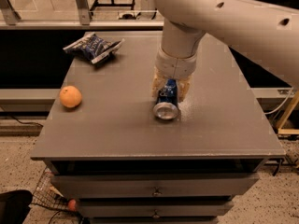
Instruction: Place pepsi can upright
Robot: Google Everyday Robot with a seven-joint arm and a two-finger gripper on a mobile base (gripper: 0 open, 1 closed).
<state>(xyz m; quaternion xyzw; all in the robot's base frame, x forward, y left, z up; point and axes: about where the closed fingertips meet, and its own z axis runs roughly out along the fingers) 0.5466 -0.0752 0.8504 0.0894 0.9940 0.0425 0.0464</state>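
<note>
On table centre | tool grips pepsi can | can lying sideways

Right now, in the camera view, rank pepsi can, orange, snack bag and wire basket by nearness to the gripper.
1. pepsi can, at the gripper, mid-table.
2. orange, left edge, and snack bag, back left: too close to call.
3. wire basket, floor, lower left.

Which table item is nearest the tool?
The blue aluminium Pepsi can, on its side under the tool; the round orange fruit and blue foil bag lie far off.
</note>
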